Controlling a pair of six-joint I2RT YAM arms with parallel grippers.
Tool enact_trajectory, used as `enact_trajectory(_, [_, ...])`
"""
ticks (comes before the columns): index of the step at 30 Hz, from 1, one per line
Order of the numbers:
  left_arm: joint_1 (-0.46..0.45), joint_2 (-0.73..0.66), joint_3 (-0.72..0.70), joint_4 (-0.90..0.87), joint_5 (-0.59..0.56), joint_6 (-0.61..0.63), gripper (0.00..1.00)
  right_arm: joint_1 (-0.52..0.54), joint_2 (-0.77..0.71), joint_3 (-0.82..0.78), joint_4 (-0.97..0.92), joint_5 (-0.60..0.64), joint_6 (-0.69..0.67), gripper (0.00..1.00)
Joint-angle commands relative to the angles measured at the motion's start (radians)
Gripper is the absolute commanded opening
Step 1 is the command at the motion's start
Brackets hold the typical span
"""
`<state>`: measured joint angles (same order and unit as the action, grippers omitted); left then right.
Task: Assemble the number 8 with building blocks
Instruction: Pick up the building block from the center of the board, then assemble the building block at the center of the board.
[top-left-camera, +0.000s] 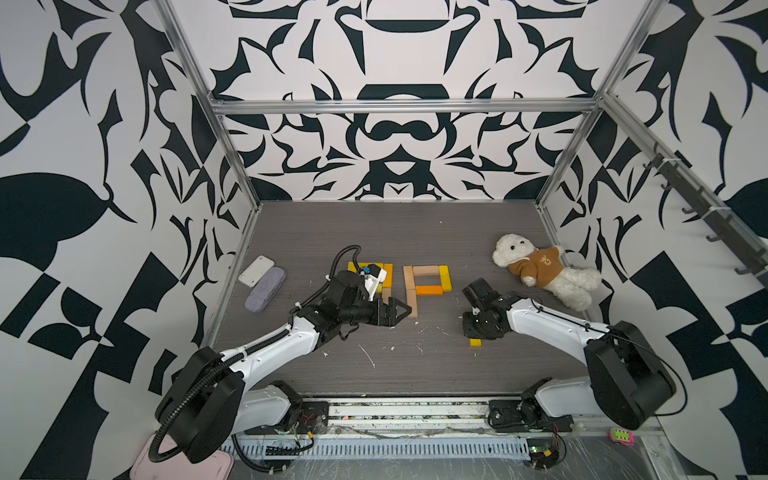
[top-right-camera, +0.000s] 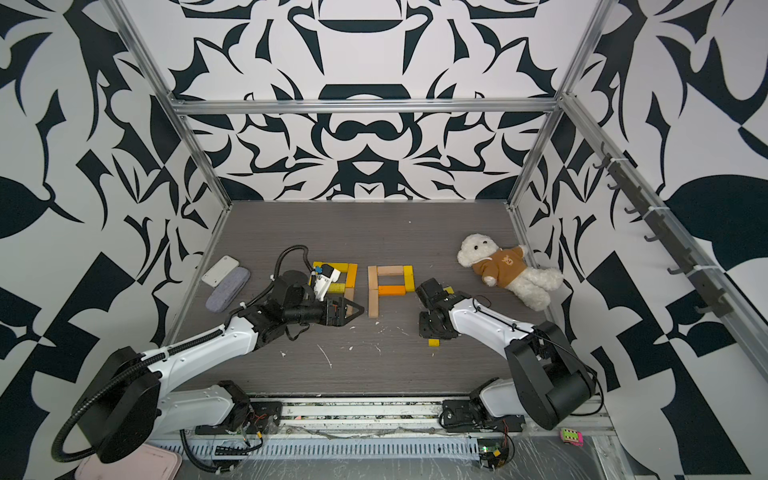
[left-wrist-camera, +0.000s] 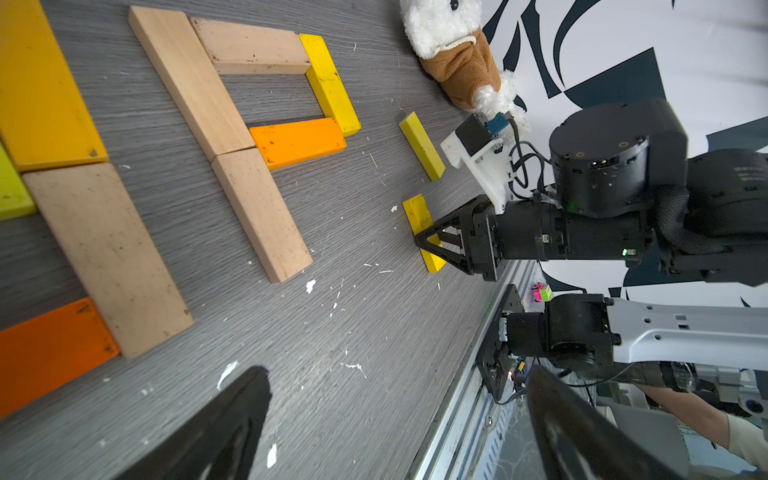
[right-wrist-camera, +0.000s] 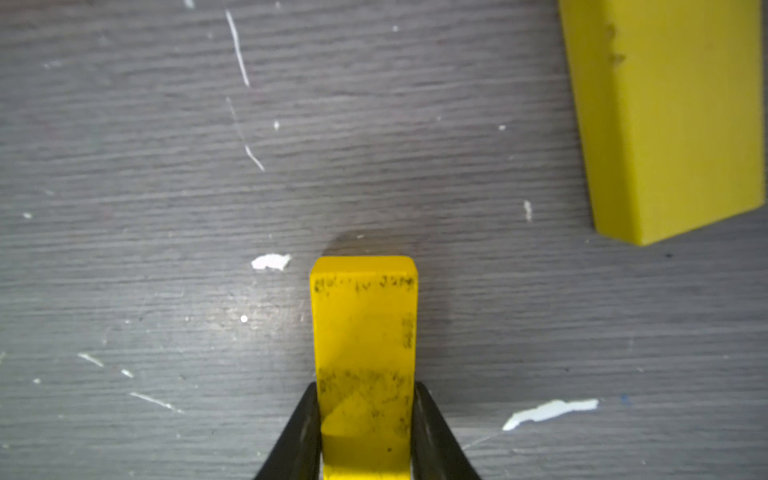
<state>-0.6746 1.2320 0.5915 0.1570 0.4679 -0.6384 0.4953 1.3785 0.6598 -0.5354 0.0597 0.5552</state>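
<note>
Yellow block (right-wrist-camera: 363, 332) sits low at the front right of the table (top-left-camera: 395, 232). Its middle is pinched between the black fingers (right-wrist-camera: 303, 436) of the right gripper (left-wrist-camera: 420, 243), which is clamped on both long edges. Resting on the top or just off it, can't tell. From overhead the wrist hides all but its near end. A second yellow block (left-wrist-camera: 422, 145) lies flat just beyond, apart from it, toward the teddy bear (top-left-camera: 540, 272) sprawled by the right wall. Left of the grip, well apart: tan blocks (top-left-camera: 408, 278), a yellow bar (top-left-camera: 444, 277) and an orange block (top-left-camera: 429, 290), laid touching as a closed loop on a stem. Left gripper (top-left-camera: 406, 309) hangs at the stem's foot, jaws spread wide, nothing in them. Its wrist covers part of another block group (top-left-camera: 388, 275) further left. Two flat cases (top-left-camera: 256, 270), white and grey, lie side by side at the left rail. Bare table runs behind the figures to the back wall. An open strip, flecked white, lies between the arms up to the front rail (top-left-camera: 407, 409).
</note>
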Motion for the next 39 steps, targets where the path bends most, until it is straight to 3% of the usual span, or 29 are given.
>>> enact_trajectory(1, [-0.004,0.001,0.012,0.027,-0.008,-0.02,0.99,0.004,-0.003,0.003,0.02,0.029,0.007,0.3])
enact_trajectory(6, [-0.003,0.014,0.004,0.089,-0.006,-0.064,0.99,0.005,0.02,0.031,0.046,0.018,-0.001,0.27])
enact_trajectory(26, [-0.004,-0.002,-0.004,0.035,-0.029,-0.046,0.99,0.004,0.273,0.257,0.086,-0.032,-0.099,0.27])
enact_trajectory(39, [-0.004,-0.009,-0.002,0.011,-0.038,-0.034,0.99,0.004,0.342,0.318,0.096,-0.062,-0.113,0.27])
